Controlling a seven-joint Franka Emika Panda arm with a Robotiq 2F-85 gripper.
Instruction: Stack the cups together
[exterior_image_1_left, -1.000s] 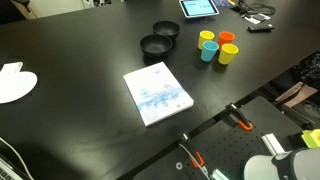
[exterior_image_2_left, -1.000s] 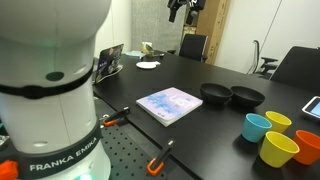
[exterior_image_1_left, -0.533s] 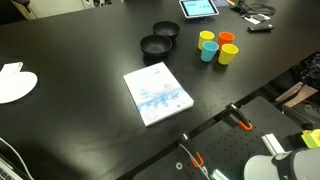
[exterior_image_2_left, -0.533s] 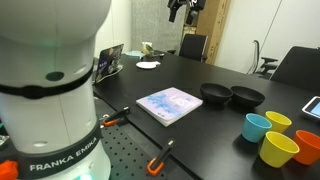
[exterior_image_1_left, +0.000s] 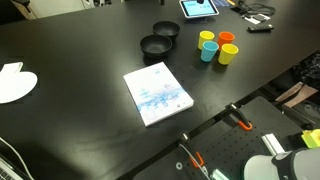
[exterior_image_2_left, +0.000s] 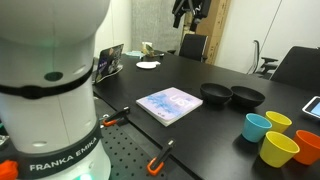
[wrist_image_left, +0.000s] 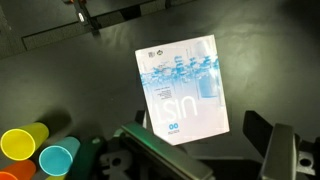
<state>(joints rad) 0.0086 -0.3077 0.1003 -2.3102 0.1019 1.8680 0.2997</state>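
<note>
Four small cups stand in a cluster on the black table: two yellow (exterior_image_1_left: 207, 37) (exterior_image_1_left: 228, 54), one orange (exterior_image_1_left: 227, 39), one teal (exterior_image_1_left: 209, 52). They also show in an exterior view as teal (exterior_image_2_left: 258, 127), yellow (exterior_image_2_left: 278, 121), yellow (exterior_image_2_left: 280, 149) and orange (exterior_image_2_left: 310, 146). The wrist view shows one yellow cup (wrist_image_left: 22, 143) and the teal cup (wrist_image_left: 57, 160) at its lower left. My gripper (exterior_image_2_left: 188, 10) hangs high above the table, far from the cups. In the wrist view its fingers (wrist_image_left: 215, 160) are spread apart and empty, over the book.
A white-and-blue book (exterior_image_1_left: 157, 93) lies mid-table, also in the wrist view (wrist_image_left: 182, 88). Two black bowls (exterior_image_1_left: 166, 30) (exterior_image_1_left: 153, 45) sit beside the cups. A tablet (exterior_image_1_left: 198, 8) lies at the back and a white plate (exterior_image_1_left: 14, 82) at the far side. Orange-handled clamps (exterior_image_1_left: 240, 124) line the table edge.
The gripper has shifted very slightly sideways high above the table. The cups, book and bowls have not moved.
</note>
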